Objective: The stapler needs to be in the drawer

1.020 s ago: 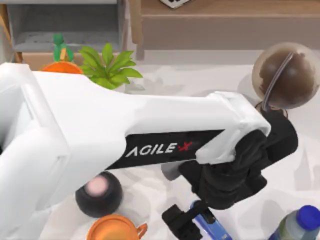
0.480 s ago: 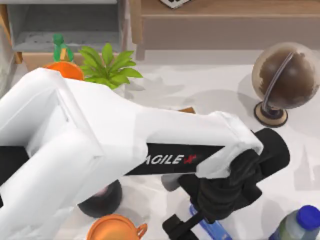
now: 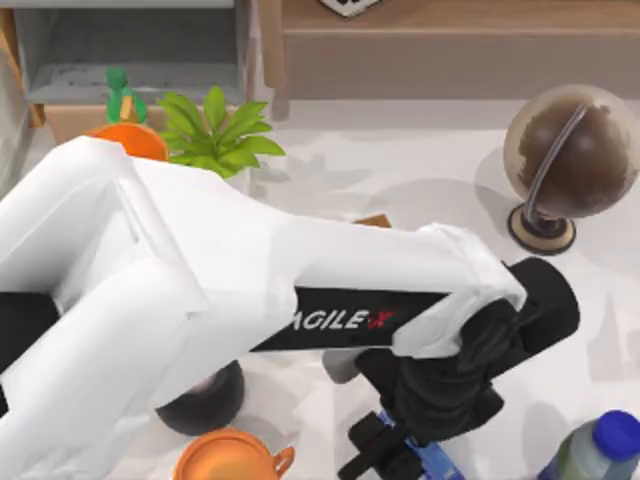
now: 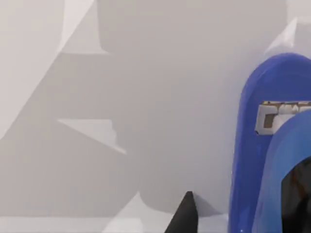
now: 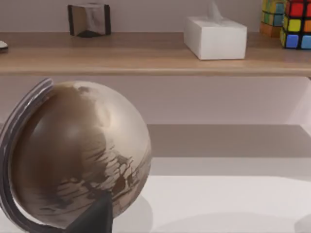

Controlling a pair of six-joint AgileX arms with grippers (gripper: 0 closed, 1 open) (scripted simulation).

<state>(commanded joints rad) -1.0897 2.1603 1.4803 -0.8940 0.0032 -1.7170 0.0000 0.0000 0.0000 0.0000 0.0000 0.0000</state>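
The blue stapler [image 3: 432,462] lies on the white table at the front edge, right of centre. My left gripper [image 3: 392,452] hangs low over its left end and is open. In the left wrist view the stapler [image 4: 252,145] rises very close, and one black fingertip [image 4: 187,218] stands beside it with a gap of bare table between them. The drawer [image 3: 130,80] stands open at the back left, with a grey inside and a tan front edge. My right gripper [image 5: 97,216] is parked facing the globe [image 5: 77,155].
A globe [image 3: 572,150] stands at the right and a blue-capped bottle [image 3: 600,450] at the front right. A black ball [image 3: 205,400] and an orange pot [image 3: 230,460] lie front left. A plant [image 3: 215,130] grows before the drawer. A brown shelf [image 3: 450,20] runs along the back.
My left arm swung toward the table's front, uncovering the globe's base. Its gripper has since shifted slightly right, closer over the stapler's end.
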